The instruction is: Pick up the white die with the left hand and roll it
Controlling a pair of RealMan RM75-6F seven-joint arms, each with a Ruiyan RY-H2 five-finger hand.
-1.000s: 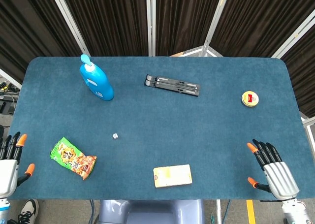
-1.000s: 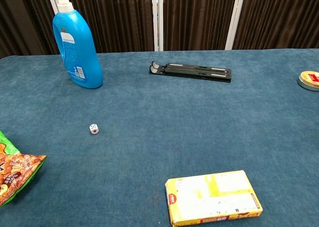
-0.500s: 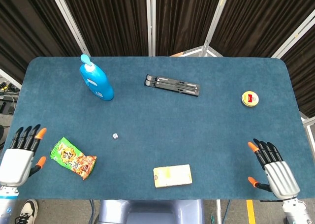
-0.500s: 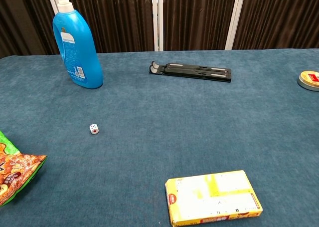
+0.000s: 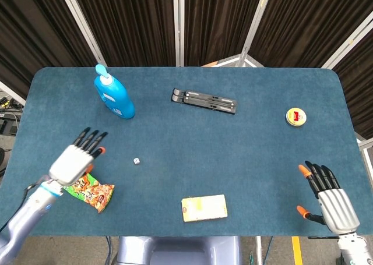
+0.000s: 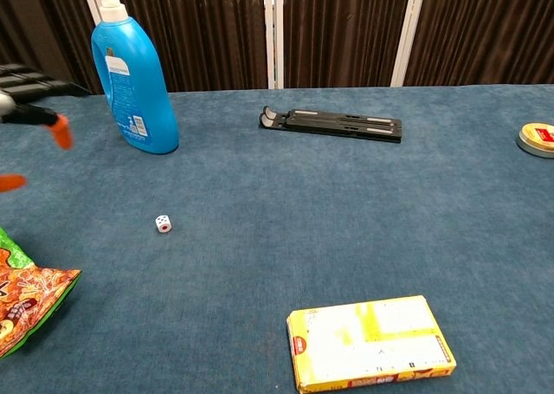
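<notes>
Left hand (image 5: 76, 158) over table (image 5: 245, 160), fingers spread wide, holding nothing, above snack bag (image 5: 88, 188). White die (image 5: 136, 161) lies on cloth, near hand but apart. Right hand (image 5: 331, 200) at table edge, fingers apart, empty.

white die (image 5: 136, 161) | flat on table | red pip, apparently, facing front
</notes>
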